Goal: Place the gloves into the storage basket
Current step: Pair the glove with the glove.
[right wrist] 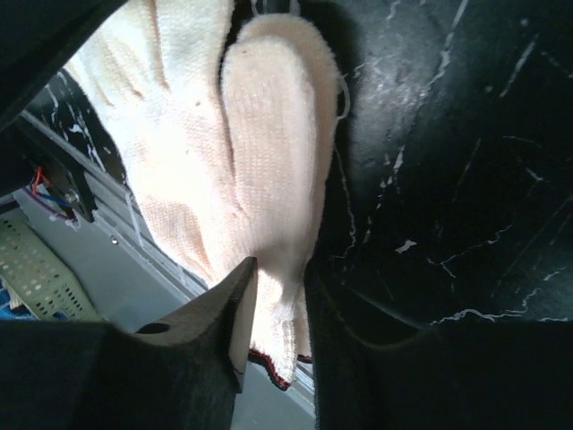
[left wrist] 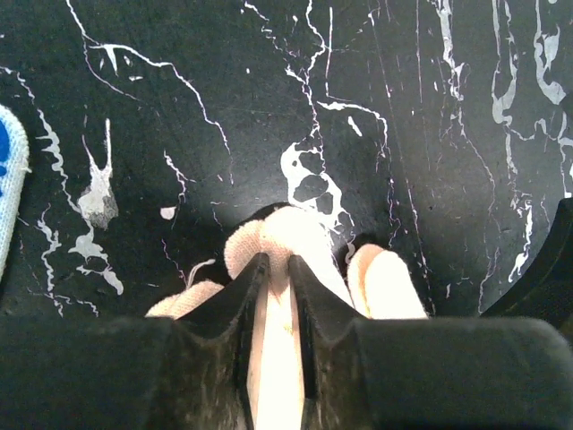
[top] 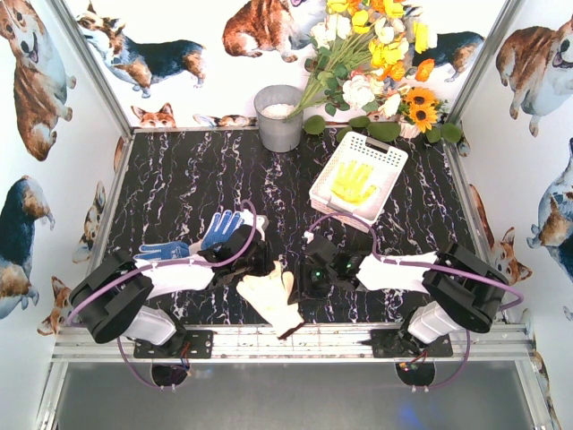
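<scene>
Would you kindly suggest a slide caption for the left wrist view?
The left hand pinches a cream glove on the black marble table.

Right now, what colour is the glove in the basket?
Yellow. The glove lies in the storage basket, clearest in the top external view.
</scene>
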Controlling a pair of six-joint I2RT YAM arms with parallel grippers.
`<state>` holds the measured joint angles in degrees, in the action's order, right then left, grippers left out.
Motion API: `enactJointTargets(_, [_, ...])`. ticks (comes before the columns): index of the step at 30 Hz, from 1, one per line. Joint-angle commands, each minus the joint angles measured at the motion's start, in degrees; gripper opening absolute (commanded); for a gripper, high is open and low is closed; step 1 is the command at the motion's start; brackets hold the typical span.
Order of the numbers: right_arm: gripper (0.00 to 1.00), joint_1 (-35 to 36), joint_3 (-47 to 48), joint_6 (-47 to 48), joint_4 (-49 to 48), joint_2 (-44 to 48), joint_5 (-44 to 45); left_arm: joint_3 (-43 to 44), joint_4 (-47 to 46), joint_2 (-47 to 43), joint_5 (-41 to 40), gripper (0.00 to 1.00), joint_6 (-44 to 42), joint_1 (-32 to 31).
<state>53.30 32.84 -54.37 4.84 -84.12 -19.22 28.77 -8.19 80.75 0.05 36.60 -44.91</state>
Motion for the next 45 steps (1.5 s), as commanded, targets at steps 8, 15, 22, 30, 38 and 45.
enactJointTargets(8, [0.02, 0.49, 0.57, -2.38, 3.39, -1.8, 6.6, -1.42, 0.52, -3.92, -4.23, 0.0, -0.64, 0.54])
enactJointTargets(15, [0.0, 0.57, 0.64, -2.67, 3.43, -2.41, 6.92, -3.31, 1.75, -6.27, -6.72, 0.0, -0.57, 0.56])
enactJointTargets(22, [0.0, 0.71, 0.69, -2.84, 3.58, -2.16, 7.22, -4.27, 2.09, -5.68, -8.73, 0.0, -0.25, 0.94])
enactJointTargets(30, [0.0, 0.84, 0.22, -3.24, 3.79, -1.41, 7.8, -5.62, 2.61, -8.36, -12.17, 0.0, 1.36, 0.96])
enactJointTargets(38, [0.0, 0.86, -0.06, -3.36, 2.1, -1.02, 6.92, -6.24, 3.4, -7.24, -10.41, 0.03, 0.35, 1.02])
enactJointTargets(45, [0.25, 0.9, -0.71, -3.42, 1.26, 2.85, 6.69, -2.18, 7.21, -11.04, -8.32, 0.38, -2.01, 0.96])
